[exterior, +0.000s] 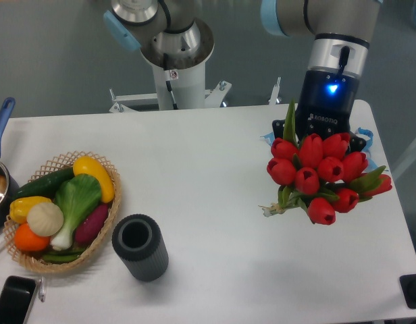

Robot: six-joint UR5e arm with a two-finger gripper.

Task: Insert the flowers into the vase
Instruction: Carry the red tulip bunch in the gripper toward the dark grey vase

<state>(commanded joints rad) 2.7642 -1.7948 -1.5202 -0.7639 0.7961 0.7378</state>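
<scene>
The flowers (323, 172) are a bunch of red tulip buds with green leaves. Their short stems (272, 209) point left, at the right side of the table. My gripper (319, 129) stands right behind and above the buds with its blue light on. Black links of its jaws show on either side of the bunch. The fingertips are hidden behind the blooms, but they hold the bunch. The vase (140, 246), dark grey and ribbed, stands upright near the front left with its round mouth open upward, far from the gripper.
A wicker basket (103, 233) of vegetables sits just left of the vase. A pot with a blue handle (0, 125) is at the left edge. A dark phone (12, 300) lies at the front left corner. The robot base (174, 61) stands behind the table.
</scene>
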